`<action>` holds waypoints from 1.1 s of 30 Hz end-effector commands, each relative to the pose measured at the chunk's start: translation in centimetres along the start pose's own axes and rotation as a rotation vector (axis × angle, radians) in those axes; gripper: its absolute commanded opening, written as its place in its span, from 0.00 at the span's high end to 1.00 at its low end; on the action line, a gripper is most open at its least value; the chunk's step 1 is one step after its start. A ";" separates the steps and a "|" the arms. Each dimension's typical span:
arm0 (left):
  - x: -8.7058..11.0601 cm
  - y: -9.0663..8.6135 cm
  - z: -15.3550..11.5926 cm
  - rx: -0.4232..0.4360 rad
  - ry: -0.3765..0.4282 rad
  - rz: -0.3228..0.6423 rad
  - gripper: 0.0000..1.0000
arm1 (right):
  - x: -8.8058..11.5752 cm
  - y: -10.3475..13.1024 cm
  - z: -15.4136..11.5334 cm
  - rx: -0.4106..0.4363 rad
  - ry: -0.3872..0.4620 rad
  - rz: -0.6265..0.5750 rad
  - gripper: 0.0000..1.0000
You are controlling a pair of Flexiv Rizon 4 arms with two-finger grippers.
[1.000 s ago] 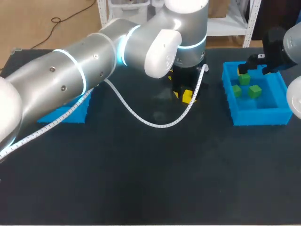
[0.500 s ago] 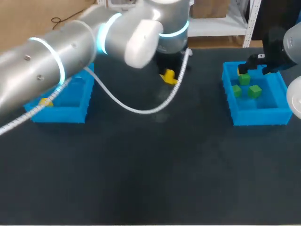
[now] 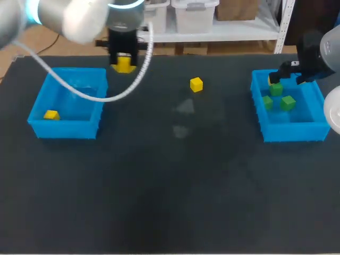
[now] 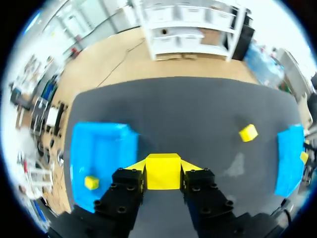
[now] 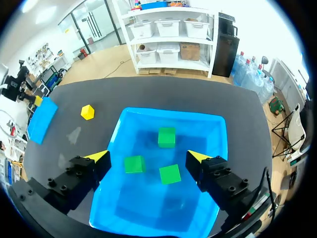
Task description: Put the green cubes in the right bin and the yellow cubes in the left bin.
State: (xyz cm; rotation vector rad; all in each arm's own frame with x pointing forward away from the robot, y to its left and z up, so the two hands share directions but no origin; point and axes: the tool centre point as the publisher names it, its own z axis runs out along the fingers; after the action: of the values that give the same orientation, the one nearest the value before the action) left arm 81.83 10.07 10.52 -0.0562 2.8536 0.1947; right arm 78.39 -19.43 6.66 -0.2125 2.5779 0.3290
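Note:
My left gripper (image 3: 124, 61) hangs just beyond the far right corner of the left bin (image 3: 64, 130), shut on a yellow cube (image 3: 124, 66). The left wrist view shows that cube (image 4: 163, 171) pinched between both fingers, with the left bin (image 4: 101, 144) ahead and to one side. One yellow cube (image 3: 51, 114) lies in that bin. Another yellow cube (image 3: 196, 84) sits loose on the table. My right gripper (image 5: 148, 157) stands open above the right bin (image 5: 168, 112), which holds three green cubes (image 5: 166, 137) (image 5: 134, 163) (image 5: 170, 174).
The black table (image 3: 175, 186) stretches between the two blue bins, with the right bin (image 3: 295, 132) near its right edge. My left arm's white cable (image 3: 79, 90) loops down over the left bin.
My left arm has swung from the table's middle to the left bin's far corner, carrying a yellow cube. The other yellow cube stayed on the table. The right arm has not moved.

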 end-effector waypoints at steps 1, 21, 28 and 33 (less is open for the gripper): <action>5.4 7.6 -1.6 -0.010 -0.240 -0.059 1.00 | 0.2 0.2 -0.2 0.008 -0.005 0.001 0.00; 7.4 11.0 -0.4 -0.136 -0.244 -0.041 0.00 | 0.2 0.2 -0.2 0.008 -0.005 0.001 0.00; 4.2 2.8 -1.6 0.100 -0.324 0.220 0.00 | 0.2 0.2 -0.2 0.008 -0.005 0.001 0.00; 2.6 -2.7 -0.4 0.184 -0.294 0.378 0.00 | 0.2 0.2 -0.2 0.008 -0.005 0.001 0.00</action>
State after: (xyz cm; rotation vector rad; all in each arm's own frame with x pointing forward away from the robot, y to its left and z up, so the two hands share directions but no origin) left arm 76.85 9.35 11.52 0.2754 2.5180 0.0899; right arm 78.39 -19.43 6.66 -0.2125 2.5779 0.3289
